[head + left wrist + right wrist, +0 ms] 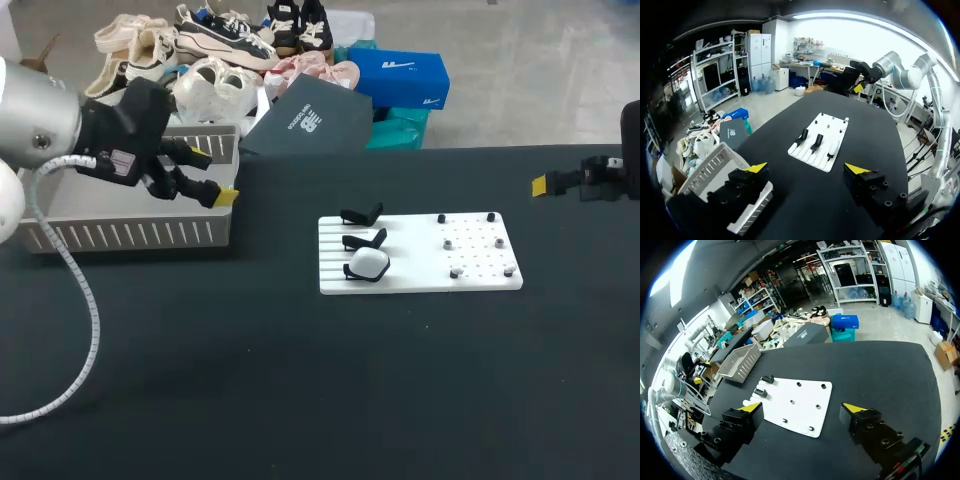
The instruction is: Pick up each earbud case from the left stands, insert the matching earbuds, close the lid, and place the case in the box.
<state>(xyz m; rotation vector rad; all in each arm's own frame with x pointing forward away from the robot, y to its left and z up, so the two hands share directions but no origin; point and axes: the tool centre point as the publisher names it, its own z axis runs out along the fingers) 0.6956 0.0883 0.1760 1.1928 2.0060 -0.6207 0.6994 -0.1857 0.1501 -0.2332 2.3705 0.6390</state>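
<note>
Fingers spread and empty, the left yellow-tipped gripper (213, 176) is pictured at the white slatted plastic box's (120, 236) rim, the right gripper (803, 408) likewise spread; the rounded white earbud case (368, 262), seated on a black stand (351, 272) at the left gripper's four o'clock, is judged next to be grasped.

Matt blk tabletop (300, 380), smooth wht plastic board (410, 265), glossy case (369, 262), grey plastic box (130, 235)

Nothing on the table (300, 380) bears lettering that can be read. There is a small white label (122, 160) on the black body of the left gripper (213, 176), well behind its jaws (its lines of print are too small to make out).
</note>
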